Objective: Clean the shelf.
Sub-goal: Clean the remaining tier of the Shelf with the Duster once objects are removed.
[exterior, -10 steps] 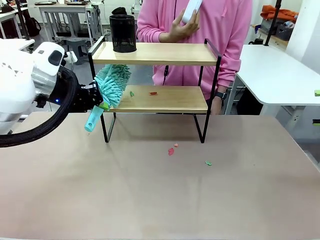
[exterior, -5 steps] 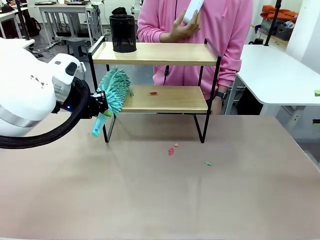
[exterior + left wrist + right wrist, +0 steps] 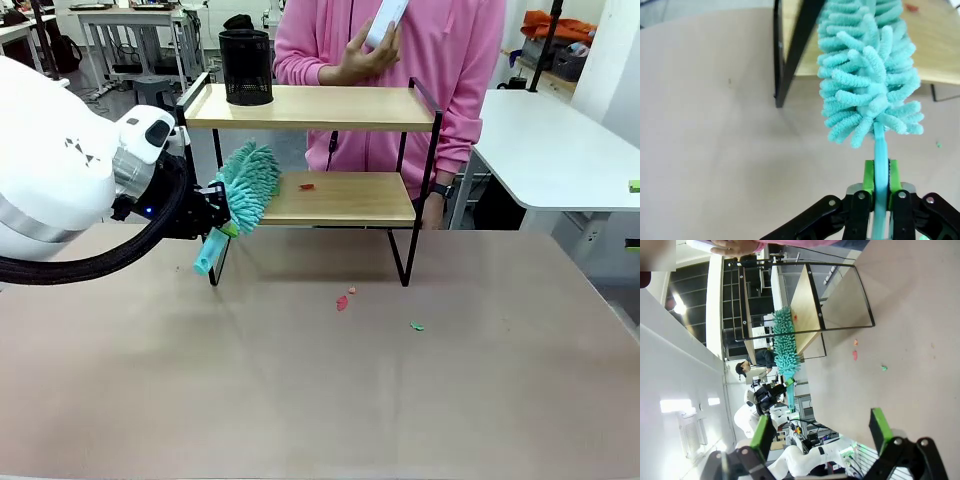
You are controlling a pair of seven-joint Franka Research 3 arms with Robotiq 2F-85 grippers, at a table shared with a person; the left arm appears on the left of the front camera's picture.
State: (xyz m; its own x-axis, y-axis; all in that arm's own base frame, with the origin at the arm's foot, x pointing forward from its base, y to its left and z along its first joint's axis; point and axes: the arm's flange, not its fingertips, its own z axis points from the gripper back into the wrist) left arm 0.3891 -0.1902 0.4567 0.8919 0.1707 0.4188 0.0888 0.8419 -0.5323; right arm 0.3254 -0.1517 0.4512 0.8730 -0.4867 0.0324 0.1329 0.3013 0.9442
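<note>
1. The table [image 3: 300, 400] spreads its brown top across the whole near field.
2. A person [image 3: 450, 60] in a pink top stands at the far side, behind the shelf. One raised hand [image 3: 362, 58] holds a white object [image 3: 385, 20].
3. The shelf [image 3: 340, 107] stands at the far middle of the table, its two wooden boards level in the black frame.
4. The duster [image 3: 248, 180] is tilted. Its fluffy teal head lies at the left end of the lower board, and its handle slants down toward the near left.
5. Your left gripper [image 3: 215, 225] sits just off the shelf's left end. Its jaws are clenched on the duster's thin handle, as you can see in the left wrist view [image 3: 881, 175].
6. Your right gripper [image 3: 820, 430] is well apart from the shelf, its jaws released with nothing between them.
7. A black mesh cup [image 3: 245, 67] stands upright at the left end of the top board.
8. A red scrap [image 3: 306, 186] lies on the lower board, right of the duster head. A second red scrap [image 3: 342, 302] and a green scrap [image 3: 417, 326] lie on the table, just nearer than the shelf.
</note>
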